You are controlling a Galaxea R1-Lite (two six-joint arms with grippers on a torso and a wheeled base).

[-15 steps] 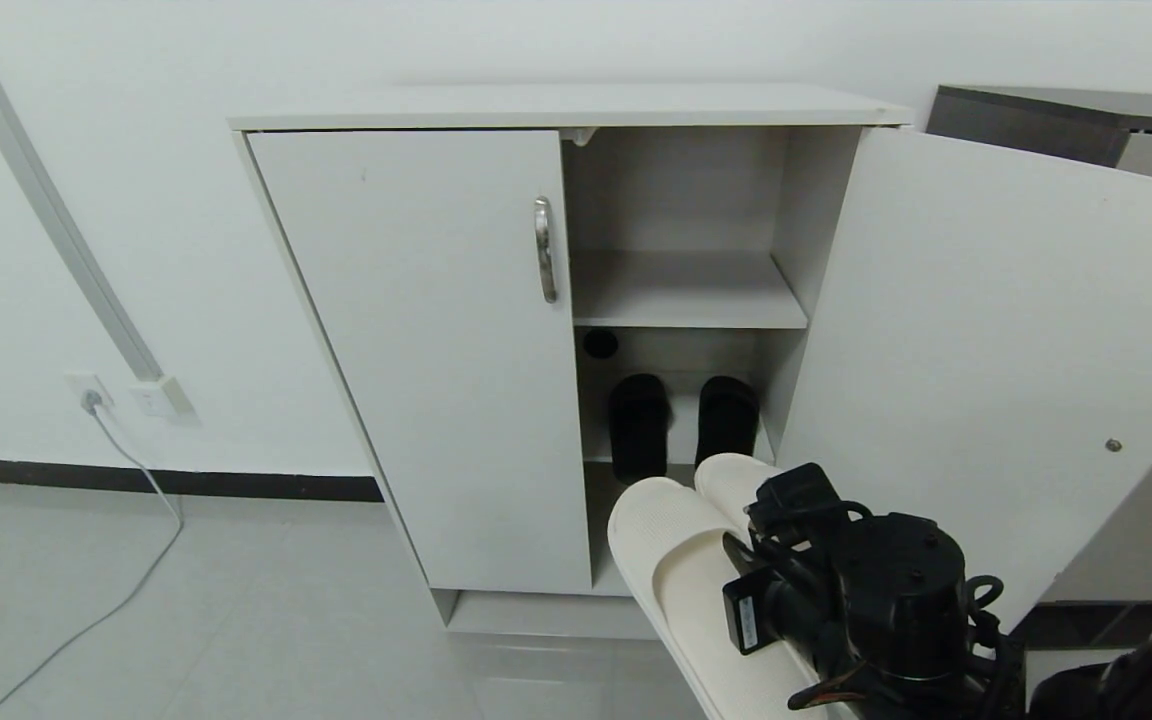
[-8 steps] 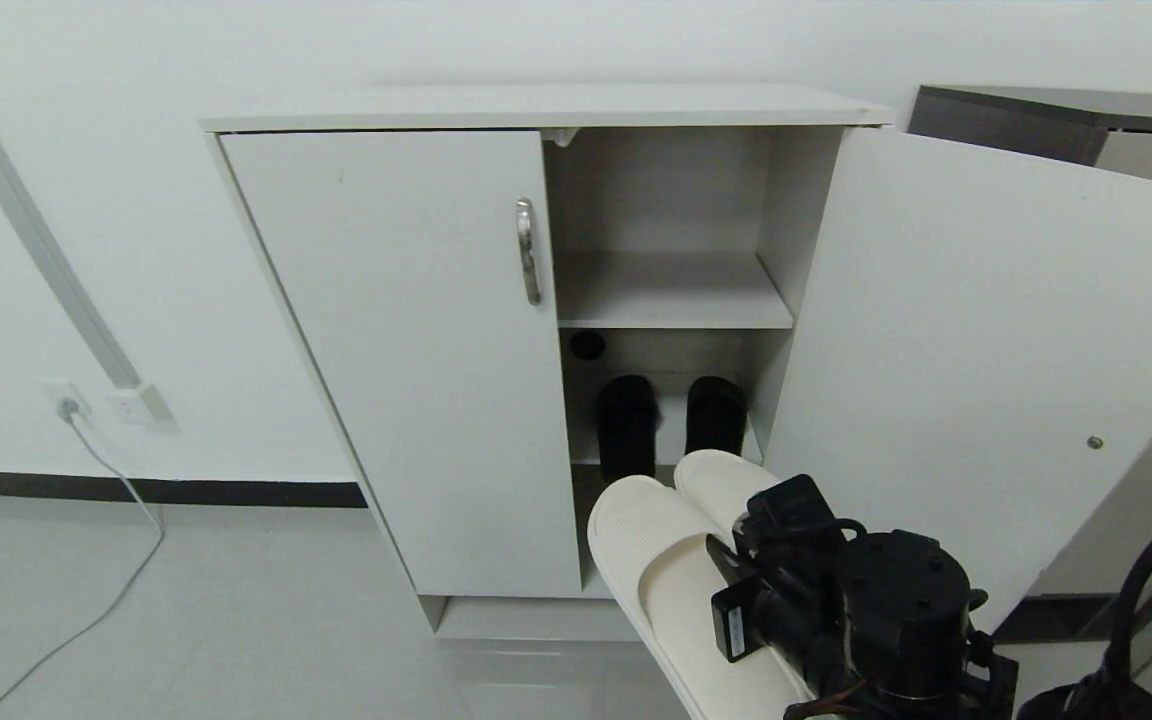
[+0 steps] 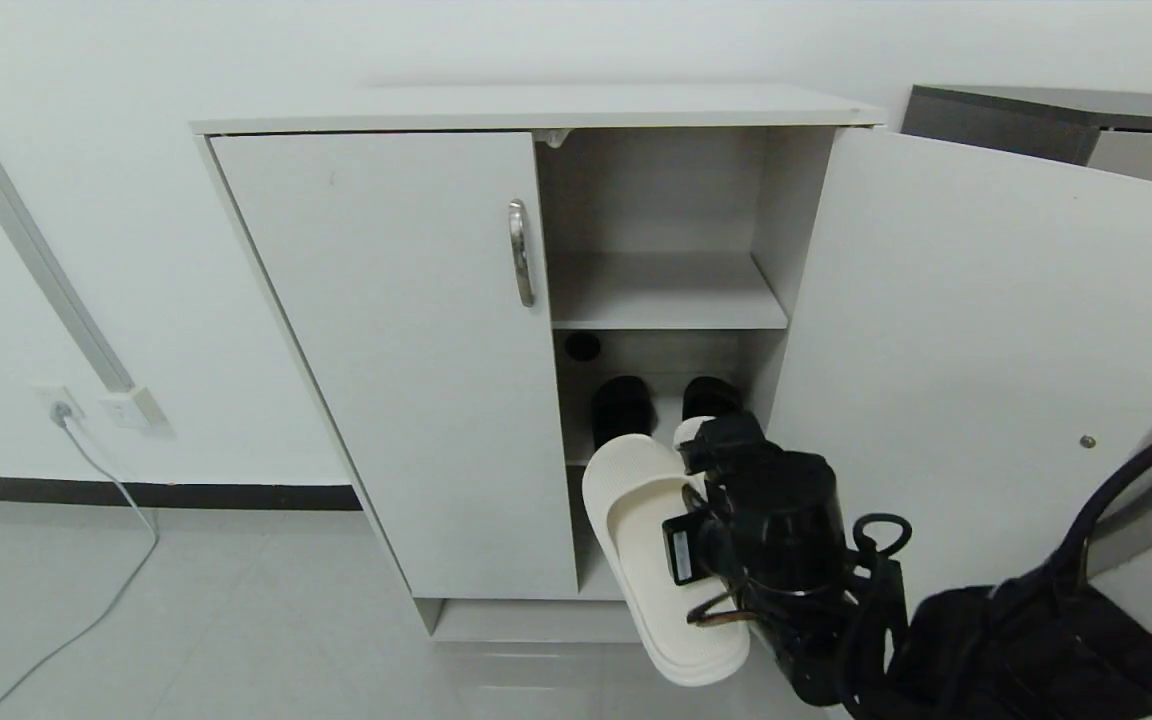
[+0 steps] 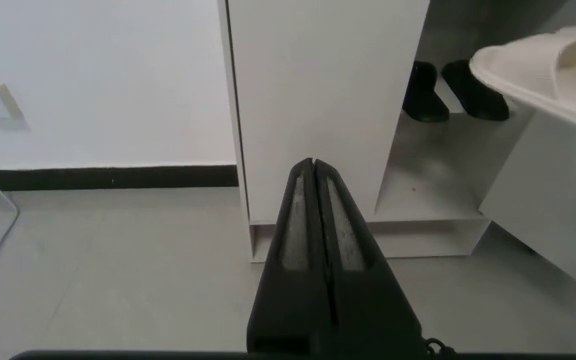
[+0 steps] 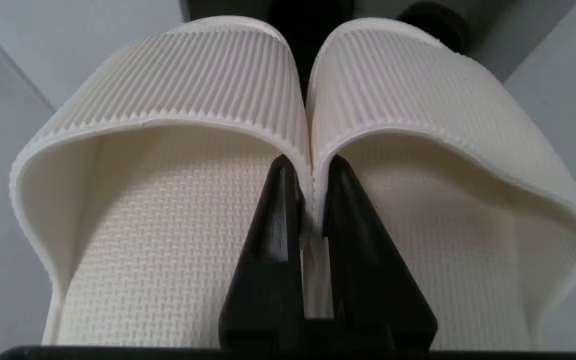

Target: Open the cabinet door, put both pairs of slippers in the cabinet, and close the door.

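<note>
- The right gripper (image 5: pixel 303 172) was clamped on the touching inner edges of the white slippers (image 5: pixel 168 160), with one finger inside each slipper.
- The white slippers were held side by side, toes pointing far, at the cabinet (image 3: pixel 536 105) opening, just left of the open right door (image 3: pixel 976 330).
- The black slippers (image 3: pixel 621 410) lay on the lower shelf inside the cabinet, beyond the white pair.
- The left gripper (image 4: pixel 313 175) had its fingers pressed together with nothing between them, above the floor (image 4: pixel 118 270) in front of the shut left door (image 3: pixel 396 350).

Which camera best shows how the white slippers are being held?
The right wrist view: the right gripper pinches the white slippers at their touching inner edges. In the head view the arm covers it; the left wrist view catches a slipper's end.
</note>
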